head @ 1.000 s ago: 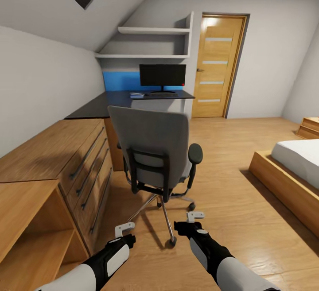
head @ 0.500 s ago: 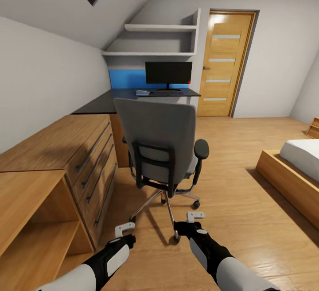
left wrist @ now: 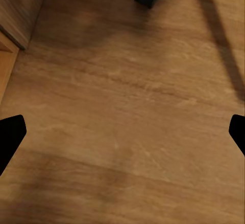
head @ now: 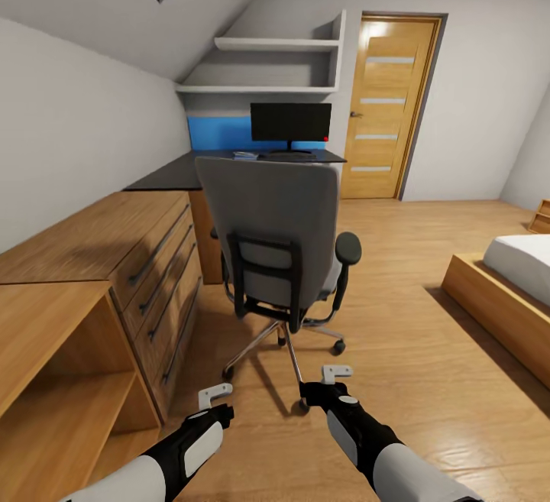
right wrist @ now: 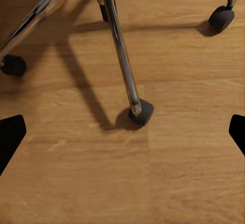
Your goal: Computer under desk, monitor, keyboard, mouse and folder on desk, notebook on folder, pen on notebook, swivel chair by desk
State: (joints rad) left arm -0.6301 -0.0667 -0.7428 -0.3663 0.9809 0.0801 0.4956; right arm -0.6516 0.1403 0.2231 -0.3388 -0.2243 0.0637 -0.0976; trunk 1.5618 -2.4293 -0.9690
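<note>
One desk (head: 164, 175) runs along the wall far ahead, carrying one monitor (head: 291, 121). One swivel chair (head: 275, 238) stands between it and the robot, back turned, directly forward of both arms, its nearest castor closer to the right gripper (head: 327, 384). That gripper and the left gripper (head: 211, 403) hang open and empty.

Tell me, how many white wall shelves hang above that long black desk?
2. The upper white shelf sits under the sloped ceiling. The lower white shelf is longer and sits just above the wide black flat-screen monitor. None seem hidden.
</note>
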